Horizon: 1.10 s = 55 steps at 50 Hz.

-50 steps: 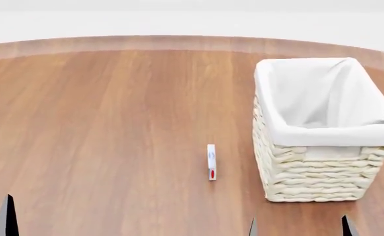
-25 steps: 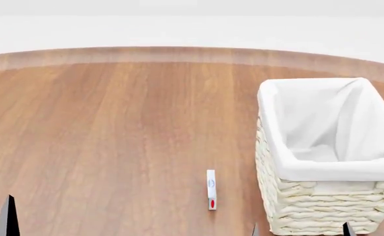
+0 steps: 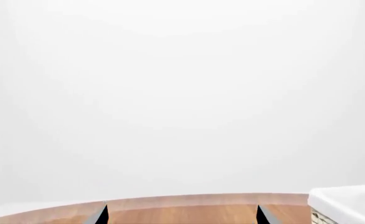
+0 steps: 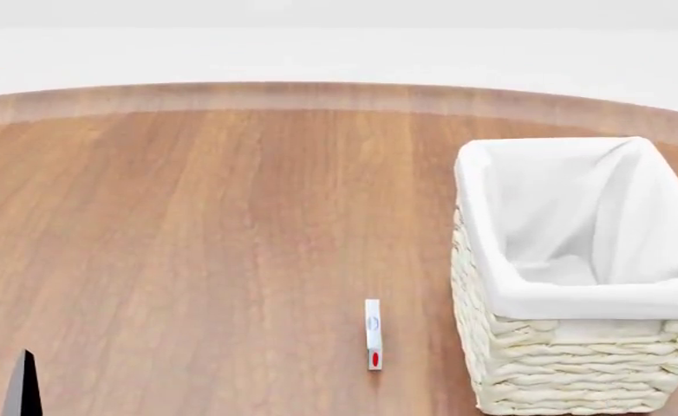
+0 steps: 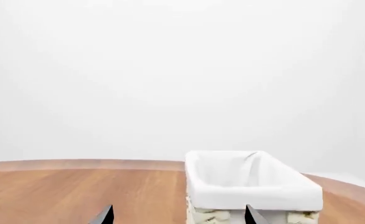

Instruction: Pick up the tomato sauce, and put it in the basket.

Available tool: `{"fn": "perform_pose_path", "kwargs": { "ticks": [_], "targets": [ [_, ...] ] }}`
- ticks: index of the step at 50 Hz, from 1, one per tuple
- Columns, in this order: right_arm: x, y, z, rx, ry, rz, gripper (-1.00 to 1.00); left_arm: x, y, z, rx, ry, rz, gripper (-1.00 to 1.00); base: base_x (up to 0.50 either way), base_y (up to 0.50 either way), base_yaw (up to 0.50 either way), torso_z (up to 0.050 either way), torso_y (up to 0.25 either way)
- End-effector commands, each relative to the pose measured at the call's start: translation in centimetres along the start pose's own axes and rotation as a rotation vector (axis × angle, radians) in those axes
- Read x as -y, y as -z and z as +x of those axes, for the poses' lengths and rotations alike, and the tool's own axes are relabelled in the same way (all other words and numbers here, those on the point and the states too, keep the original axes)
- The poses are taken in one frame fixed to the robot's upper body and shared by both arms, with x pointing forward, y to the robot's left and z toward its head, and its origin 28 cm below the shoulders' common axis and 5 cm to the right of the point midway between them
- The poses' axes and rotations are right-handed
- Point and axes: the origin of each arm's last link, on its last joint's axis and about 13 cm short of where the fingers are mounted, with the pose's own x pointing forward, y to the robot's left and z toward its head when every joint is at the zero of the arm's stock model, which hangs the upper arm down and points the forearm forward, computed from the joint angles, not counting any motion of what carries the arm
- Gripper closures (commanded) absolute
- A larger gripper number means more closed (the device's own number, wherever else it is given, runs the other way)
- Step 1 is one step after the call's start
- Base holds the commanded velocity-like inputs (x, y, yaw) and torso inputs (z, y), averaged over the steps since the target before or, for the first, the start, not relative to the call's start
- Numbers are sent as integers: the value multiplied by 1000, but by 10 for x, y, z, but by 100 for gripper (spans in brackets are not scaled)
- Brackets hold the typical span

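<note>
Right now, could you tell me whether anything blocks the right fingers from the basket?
Nothing visible does: only bare wooden table lies between the right fingers and the cream woven wicker basket. A small white strip lies aside.

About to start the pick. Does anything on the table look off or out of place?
Hard to say. The only loose thing is a thin white strip with a red mark, lying flat on the wooden table beside the basket; I cannot tell what it is. The basket stands upright, liner neat, nothing visible inside.
</note>
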Motion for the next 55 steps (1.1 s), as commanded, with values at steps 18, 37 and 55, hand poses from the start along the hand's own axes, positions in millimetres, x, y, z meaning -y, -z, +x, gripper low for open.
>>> {"fn": "perform_pose_path", "kwargs": {
  "ticks": [18,37,55],
  "targets": [
    [-6,82,-70,-213,26,-31,-100,1,7,-1,-19,3,-6,-100,0,0,0,0,0],
    [-9,97,-77,-261,6,-38,-100,1,9,-1,-22,1,-9,-100,0,0,0,0,0],
    [-11,115,-82,-313,-8,-50,-100,0,13,-1,-31,-1,-11,-100,0,0,0,0,0]
  ]
}}
